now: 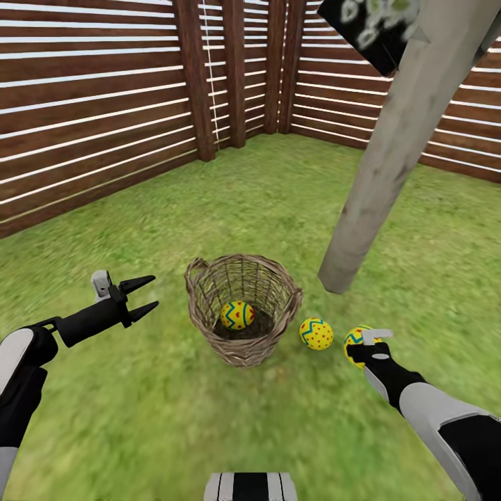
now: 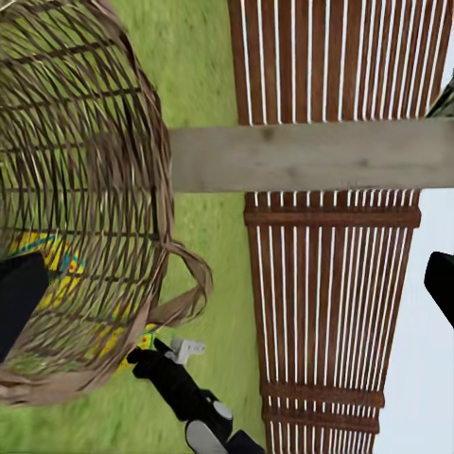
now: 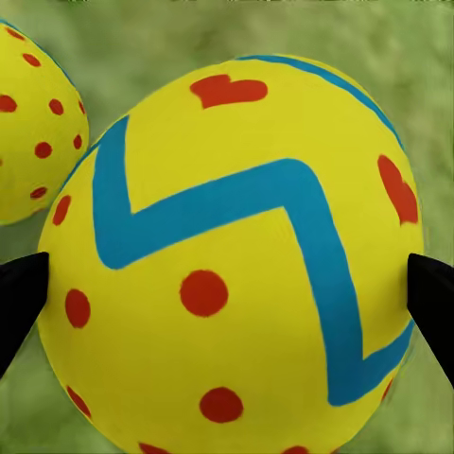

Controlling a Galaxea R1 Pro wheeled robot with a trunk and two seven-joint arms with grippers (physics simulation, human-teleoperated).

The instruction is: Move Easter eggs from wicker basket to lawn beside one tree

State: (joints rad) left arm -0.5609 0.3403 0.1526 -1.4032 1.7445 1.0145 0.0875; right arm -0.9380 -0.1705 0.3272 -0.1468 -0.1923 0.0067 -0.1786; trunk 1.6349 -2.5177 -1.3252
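Observation:
The wicker basket stands on the lawn with one Easter egg inside; the left wrist view shows that egg through the basket's weave. A second egg lies on the grass right of the basket, near the foot of the tree. My right gripper is shut on the third egg, low over the grass beside the second. Up close, this egg sits between both fingertips, with the other egg beside it. My left gripper hangs open left of the basket.
The reddish-brown slat fence closes the corner behind the basket and runs along the left and far right. The pale trunk leans up to the top right, with dark foliage above. Open grass lies in front and to the left.

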